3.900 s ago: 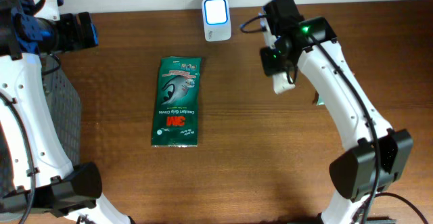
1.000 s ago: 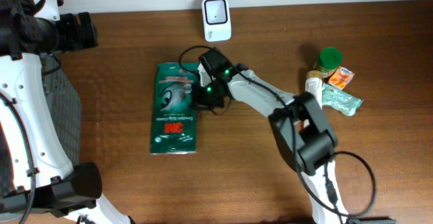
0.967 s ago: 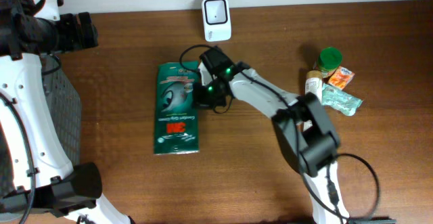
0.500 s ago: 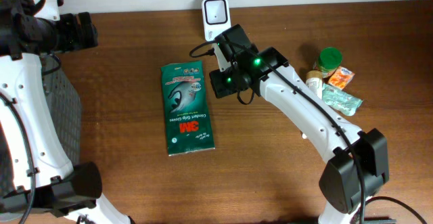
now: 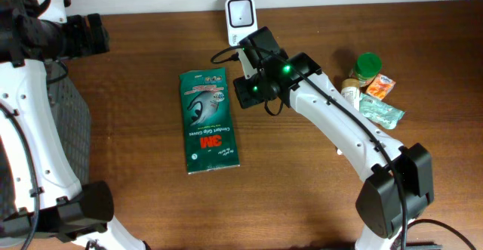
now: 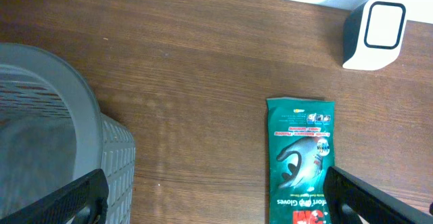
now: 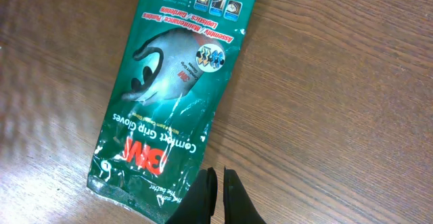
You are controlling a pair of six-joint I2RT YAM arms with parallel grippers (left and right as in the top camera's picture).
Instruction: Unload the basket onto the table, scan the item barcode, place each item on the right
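Right pincer (image 7: 217, 178) hovering, fingers together, gripping nothing. Glove pack (image 7: 172, 95) lying flat on bench (image 7: 338, 116) just left of its tips, printed front facing up, so barcode probably hiding underneath. Scanner (image 5: 241, 12) standing just beyond pincer. Left pincer (image 6: 216, 176) gaping wide, well apart, likely leaving pickup to right.
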